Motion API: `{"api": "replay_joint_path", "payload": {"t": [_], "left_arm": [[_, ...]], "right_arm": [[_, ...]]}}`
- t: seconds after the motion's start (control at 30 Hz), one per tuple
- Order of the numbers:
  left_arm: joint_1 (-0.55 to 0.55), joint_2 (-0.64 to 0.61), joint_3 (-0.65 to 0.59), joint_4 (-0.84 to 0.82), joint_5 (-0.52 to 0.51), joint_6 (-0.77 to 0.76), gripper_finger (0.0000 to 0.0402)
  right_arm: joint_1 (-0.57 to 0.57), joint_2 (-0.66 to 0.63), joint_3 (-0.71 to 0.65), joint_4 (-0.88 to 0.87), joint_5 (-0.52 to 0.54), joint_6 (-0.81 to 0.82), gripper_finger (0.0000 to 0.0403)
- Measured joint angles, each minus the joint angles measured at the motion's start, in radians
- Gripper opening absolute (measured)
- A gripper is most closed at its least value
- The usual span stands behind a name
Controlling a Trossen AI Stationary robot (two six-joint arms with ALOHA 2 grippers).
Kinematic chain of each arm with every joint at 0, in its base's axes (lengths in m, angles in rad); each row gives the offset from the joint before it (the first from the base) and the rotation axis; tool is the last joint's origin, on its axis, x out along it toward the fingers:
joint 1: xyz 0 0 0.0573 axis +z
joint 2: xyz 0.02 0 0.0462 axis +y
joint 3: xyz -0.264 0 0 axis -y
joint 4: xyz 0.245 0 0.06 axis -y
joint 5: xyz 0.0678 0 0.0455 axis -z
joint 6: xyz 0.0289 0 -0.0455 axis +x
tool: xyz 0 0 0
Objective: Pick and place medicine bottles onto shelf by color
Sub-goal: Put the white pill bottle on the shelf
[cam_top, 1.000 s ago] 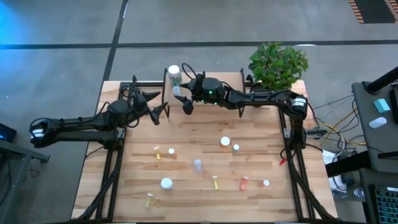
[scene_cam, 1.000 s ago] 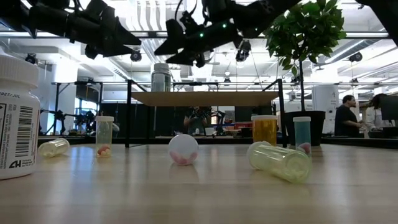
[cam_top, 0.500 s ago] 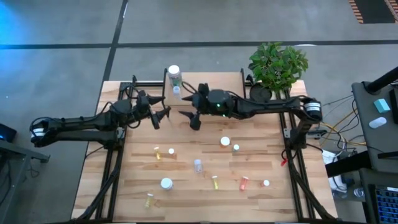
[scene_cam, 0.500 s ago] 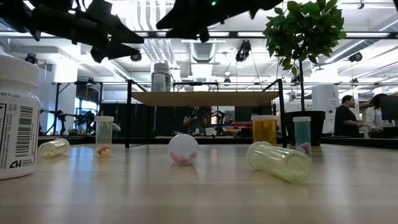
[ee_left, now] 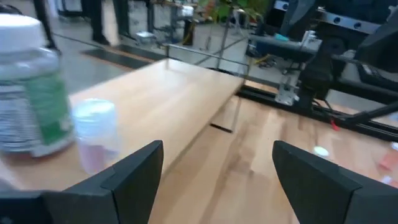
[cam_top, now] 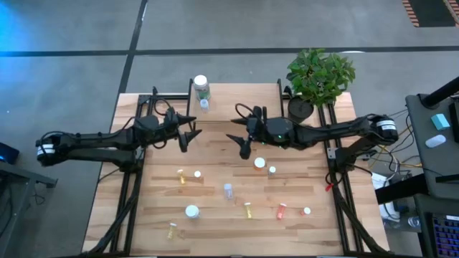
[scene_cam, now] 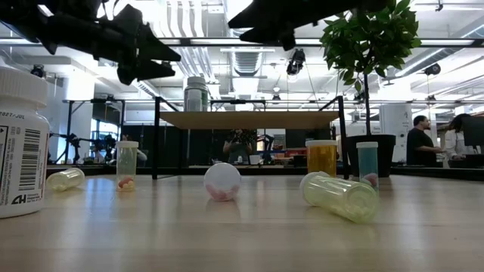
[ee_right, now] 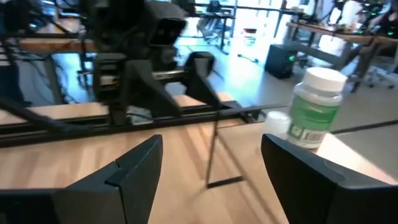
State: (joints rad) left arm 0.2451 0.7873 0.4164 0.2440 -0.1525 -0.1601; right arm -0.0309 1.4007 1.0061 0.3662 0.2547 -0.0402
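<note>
Two medicine bottles (cam_top: 201,87) stand together at the shelf (cam_top: 237,97) corner, likely grouped by color; both the right gripper (cam_top: 240,140) and the left gripper (cam_top: 188,130) hover with jaws apart, empty, over the desk (cam_top: 229,172).

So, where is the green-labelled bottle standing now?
In the high view, the green-labelled bottle stands upright on the shelf, at its far left corner, beside a small clear vial.

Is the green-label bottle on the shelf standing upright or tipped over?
Upright: the green-label bottle stands on the shelf, white cap on top.
</note>
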Motion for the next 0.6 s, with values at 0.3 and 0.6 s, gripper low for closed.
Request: {"api": "replay_joint_path", "payload": {"t": [0.3, 0.6], "left_arm": [[-0.031, 0.013, 0.107, -0.185, 0.045, -0.018, 0.0286], [-0.201, 0.015, 0.193, -0.407, 0.044, -0.075, 0.0286]], "right_arm": [[0.1, -0.058, -0.097, 0.012, 0.008, 0.042, 0.0262], [0.176, -0.058, -0.108, 0.013, 0.009, 0.067, 0.0262]]}}
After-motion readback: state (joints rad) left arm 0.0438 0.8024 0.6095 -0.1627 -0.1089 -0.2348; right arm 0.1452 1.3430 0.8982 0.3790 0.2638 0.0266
